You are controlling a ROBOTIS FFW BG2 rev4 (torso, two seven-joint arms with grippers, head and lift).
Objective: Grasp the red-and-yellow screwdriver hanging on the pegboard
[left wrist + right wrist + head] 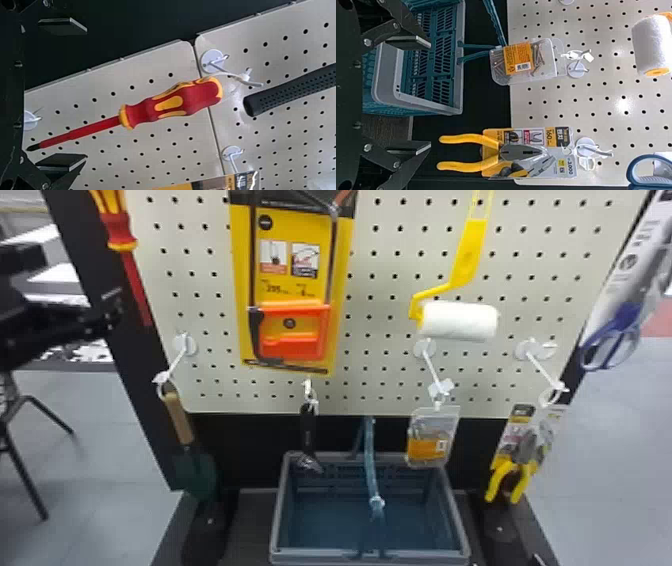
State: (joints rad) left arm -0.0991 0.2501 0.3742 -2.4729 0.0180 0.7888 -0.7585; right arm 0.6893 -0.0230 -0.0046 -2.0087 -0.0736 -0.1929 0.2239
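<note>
Advancing the empty, spread-fingered black left gripper [86,93] could bump the long red-and-yellow screwdriver [170,103] hanging beyond its fingertips and set it swinging, since the slanting red shaft [93,128] lies nearer one finger.

Pliers pack [569,170], R of the basket [276,520], says "160" and "3,000". Nums & words on the big yellow card [242,265], up over the basket, are too fuzzy to read; same w/ the orange tag [514,53] above its R side.

The screwdriver handle [174,103] is smooth plastic, the paint roller [652,45] fuzzy, the trowel handle [178,417] wood.
</note>
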